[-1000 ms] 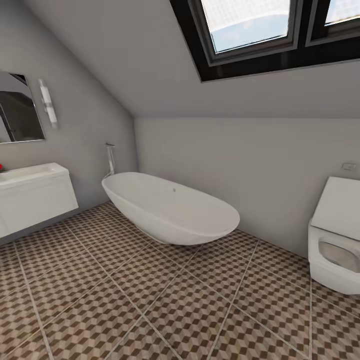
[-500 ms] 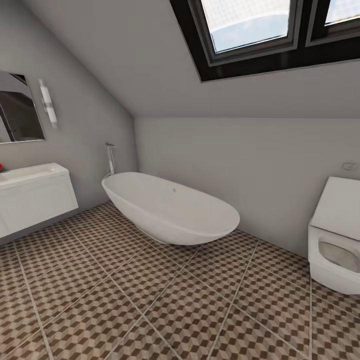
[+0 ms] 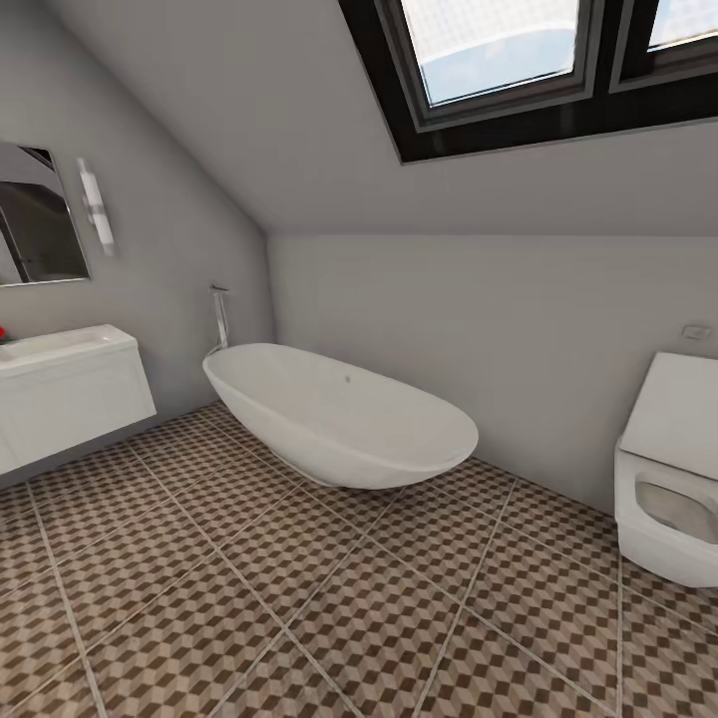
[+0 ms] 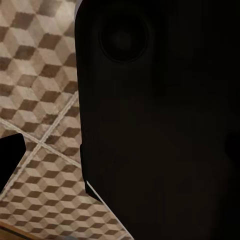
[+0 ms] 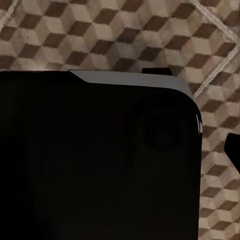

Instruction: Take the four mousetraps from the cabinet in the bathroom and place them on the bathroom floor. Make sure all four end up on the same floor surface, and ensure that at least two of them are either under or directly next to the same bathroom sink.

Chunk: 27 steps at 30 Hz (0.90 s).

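Bathroom sink [image 3: 62, 351] cut off at left edge, bathroom floor [image 3: 299, 598] beyond dark robot body in both wrist views, jaw state of either gripper indeterminable

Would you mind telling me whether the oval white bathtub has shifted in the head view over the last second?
No. The oval white bathtub keeps the same place against the white wall-hung sink unit and the white toilet.
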{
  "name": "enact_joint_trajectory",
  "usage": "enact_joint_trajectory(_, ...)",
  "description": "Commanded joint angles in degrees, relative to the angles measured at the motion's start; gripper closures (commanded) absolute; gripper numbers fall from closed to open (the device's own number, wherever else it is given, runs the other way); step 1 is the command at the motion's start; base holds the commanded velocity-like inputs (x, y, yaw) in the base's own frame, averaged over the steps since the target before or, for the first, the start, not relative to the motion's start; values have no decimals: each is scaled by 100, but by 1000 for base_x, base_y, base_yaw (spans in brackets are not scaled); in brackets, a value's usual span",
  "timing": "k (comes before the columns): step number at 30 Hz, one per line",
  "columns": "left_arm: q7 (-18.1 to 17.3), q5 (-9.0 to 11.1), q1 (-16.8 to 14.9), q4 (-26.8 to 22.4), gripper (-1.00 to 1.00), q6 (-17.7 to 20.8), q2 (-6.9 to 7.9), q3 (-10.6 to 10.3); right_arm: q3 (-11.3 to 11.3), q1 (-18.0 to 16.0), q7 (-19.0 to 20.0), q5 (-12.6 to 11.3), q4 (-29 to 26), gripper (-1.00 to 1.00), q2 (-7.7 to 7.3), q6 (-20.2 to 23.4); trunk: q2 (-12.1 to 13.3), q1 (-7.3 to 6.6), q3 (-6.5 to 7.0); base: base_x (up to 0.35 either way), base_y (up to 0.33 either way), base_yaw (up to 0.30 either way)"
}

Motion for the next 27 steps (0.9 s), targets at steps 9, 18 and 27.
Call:
enact_joint_trajectory(9, -19, 30, -1, 6, -100, 0, -45, 4, 2, -3, 6, -6, 9, -100, 6, -234, -3, 0, -4, 0, 0, 0)
enact_joint_trajectory(18, -13, 25, -1, -240, -100, -6, -72, 23, 8, -3, 23, -5, -1, -100, 25, -236, -3, 0, -4, 0, 0, 0)
enact_joint_trajectory(27, 6, 16, -1, -1307, -100, -16, 121, 32, 17, -3, 40, 16, -578, -100, 17, -387, -3, 0, -4, 0, 0, 0)
